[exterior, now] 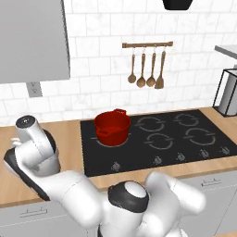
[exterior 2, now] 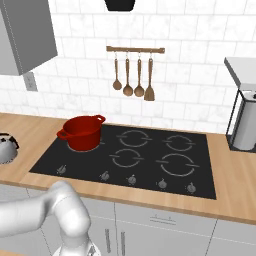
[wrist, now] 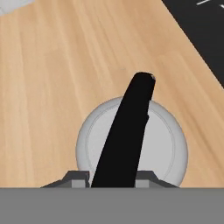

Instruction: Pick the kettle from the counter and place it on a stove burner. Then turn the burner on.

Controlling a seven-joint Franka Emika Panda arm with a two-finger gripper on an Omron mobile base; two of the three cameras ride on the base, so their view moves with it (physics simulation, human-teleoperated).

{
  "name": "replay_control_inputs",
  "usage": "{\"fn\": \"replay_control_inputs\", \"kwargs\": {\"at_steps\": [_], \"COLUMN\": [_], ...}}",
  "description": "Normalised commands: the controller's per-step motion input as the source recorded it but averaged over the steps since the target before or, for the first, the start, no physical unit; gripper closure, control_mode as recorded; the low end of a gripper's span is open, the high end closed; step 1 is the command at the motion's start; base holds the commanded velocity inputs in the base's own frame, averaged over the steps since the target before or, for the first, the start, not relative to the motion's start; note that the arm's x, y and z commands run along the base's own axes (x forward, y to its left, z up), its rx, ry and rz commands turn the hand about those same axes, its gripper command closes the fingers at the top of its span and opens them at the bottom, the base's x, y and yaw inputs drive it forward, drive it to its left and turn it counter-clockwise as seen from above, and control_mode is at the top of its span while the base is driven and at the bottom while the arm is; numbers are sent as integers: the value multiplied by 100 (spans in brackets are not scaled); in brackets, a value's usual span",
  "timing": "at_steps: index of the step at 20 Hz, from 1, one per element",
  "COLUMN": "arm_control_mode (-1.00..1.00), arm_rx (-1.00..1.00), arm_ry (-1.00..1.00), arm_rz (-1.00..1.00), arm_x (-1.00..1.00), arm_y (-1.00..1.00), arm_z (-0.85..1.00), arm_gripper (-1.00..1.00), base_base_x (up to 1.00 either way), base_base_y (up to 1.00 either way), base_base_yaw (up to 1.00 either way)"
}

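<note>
The kettle [wrist: 131, 144], a squat silver dome with a black arched handle [wrist: 129, 127], sits on the wood-grain counter [wrist: 61, 65] left of the stove [exterior: 152, 139]. In the hand view I look straight down on it, and my gripper [wrist: 111, 177] straddles the handle with a fingertip pressed to each side. In the right base view the kettle [exterior 2: 6, 149] shows at the left edge on the counter [exterior 2: 30, 130]. In the left base view my hand [exterior: 46, 159] hangs low over the counter [exterior: 69, 132] and hides the kettle.
A red two-handled pot [exterior: 112, 127] occupies the stove's rear-left burner [exterior 2: 82, 132]. Knobs [exterior 2: 132, 179] line the stove's front edge. Wooden utensils [exterior: 147, 69] hang on the wall. A tall appliance [exterior 2: 245, 125] stands on the counter at right.
</note>
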Motion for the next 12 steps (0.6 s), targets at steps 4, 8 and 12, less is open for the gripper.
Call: {"fn": "replay_control_inputs", "kwargs": {"at_steps": [4, 8, 12], "arm_control_mode": [-100, -100, -100], "arm_rx": [0, 0, 0], "arm_ry": [-11, -11, -5], "arm_rz": [-12, -11, -14], "arm_x": [-55, -49, -39], "arm_y": [-23, -40, -65], "arm_z": [30, 37, 24], "arm_gripper": [100, 100, 100], "base_base_x": [0, 0, 0], "base_base_y": [0, 0, 0], "base_base_yaw": [0, 0, 0]}}
